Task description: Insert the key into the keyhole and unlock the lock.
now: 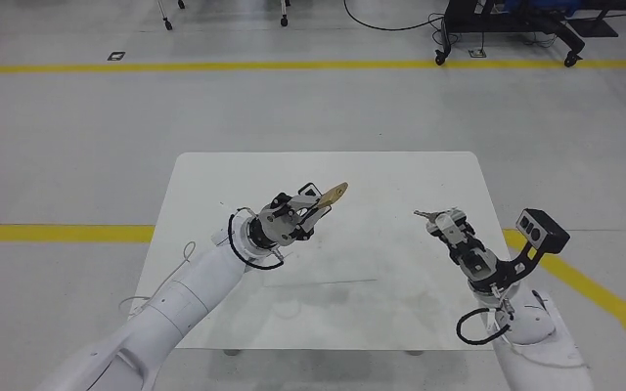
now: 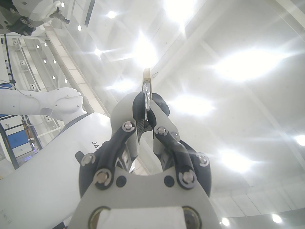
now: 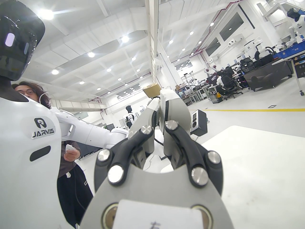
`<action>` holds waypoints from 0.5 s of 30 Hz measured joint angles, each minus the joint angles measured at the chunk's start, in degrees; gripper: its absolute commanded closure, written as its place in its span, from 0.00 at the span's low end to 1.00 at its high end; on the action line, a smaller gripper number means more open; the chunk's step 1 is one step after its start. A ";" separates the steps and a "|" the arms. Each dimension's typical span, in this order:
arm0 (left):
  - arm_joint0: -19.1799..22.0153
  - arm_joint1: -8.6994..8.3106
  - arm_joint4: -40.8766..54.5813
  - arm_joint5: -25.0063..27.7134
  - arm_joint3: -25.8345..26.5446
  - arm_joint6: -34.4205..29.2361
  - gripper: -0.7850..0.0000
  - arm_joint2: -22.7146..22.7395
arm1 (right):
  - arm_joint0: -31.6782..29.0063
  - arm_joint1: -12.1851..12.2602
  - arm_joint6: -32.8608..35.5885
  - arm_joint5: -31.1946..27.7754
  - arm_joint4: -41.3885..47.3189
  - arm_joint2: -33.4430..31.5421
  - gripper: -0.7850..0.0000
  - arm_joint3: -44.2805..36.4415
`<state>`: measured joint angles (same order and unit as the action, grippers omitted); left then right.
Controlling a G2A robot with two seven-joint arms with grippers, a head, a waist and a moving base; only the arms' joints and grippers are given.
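Currently the left gripper (image 1: pixel 311 205) is clamped on the lock (image 1: pixel 335 193) over mid-table. The right gripper (image 1: pixel 440 224), pinching the key (image 1: pixel 424 214) to the lock's right, should square it with the keyhole, seemingly facing it, before advancing.

Overhead down onto table (image 1: pixel 391 186); wrists upturned.

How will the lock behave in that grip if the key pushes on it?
The lock looks solid brass: probably rigid, heavy for its size. The left gripper pinches one end, the body sticking out, so a push from the key may pivot it. Smooth metal might slip.
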<state>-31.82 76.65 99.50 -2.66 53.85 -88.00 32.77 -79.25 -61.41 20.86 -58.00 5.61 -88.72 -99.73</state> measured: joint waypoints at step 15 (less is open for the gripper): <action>-2.47 -0.71 -2.80 -2.86 4.13 0.04 1.00 2.66 | 0.14 -0.07 -0.14 0.08 -4.17 -1.56 1.00 -2.21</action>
<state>-34.29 75.94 96.71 -5.52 57.98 -87.96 35.43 -79.11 -61.47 20.73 -57.92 1.44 -90.28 -101.94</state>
